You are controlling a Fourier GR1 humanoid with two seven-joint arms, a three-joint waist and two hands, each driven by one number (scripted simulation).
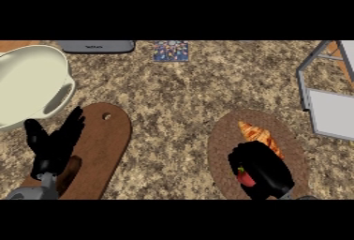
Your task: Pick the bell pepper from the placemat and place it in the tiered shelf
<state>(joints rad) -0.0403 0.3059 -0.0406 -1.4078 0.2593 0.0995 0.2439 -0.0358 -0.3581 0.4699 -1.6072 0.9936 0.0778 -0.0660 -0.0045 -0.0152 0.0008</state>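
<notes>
Right hand (pixel 262 171) curls over my red bell pepper (pixel 243 178) at the round woven brown placemat's (pixel 221 140) six o'clock, gripping for the lift toward the grey metal tiered shelf (pixel 332 112) at two o'clock.

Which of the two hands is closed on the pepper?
The right hand, curled round the red bell pepper over the placemat; the left hand rests open.

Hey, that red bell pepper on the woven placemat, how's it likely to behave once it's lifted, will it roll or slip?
The bell pepper looks rounded, so it would probably roll if set down carelessly. Its skin seems smooth, so perhaps slippery. The right robot hand curls over it and hides most of it, so its shape is a guess; it is likely light. The placemat looks flat and flexible.
</notes>
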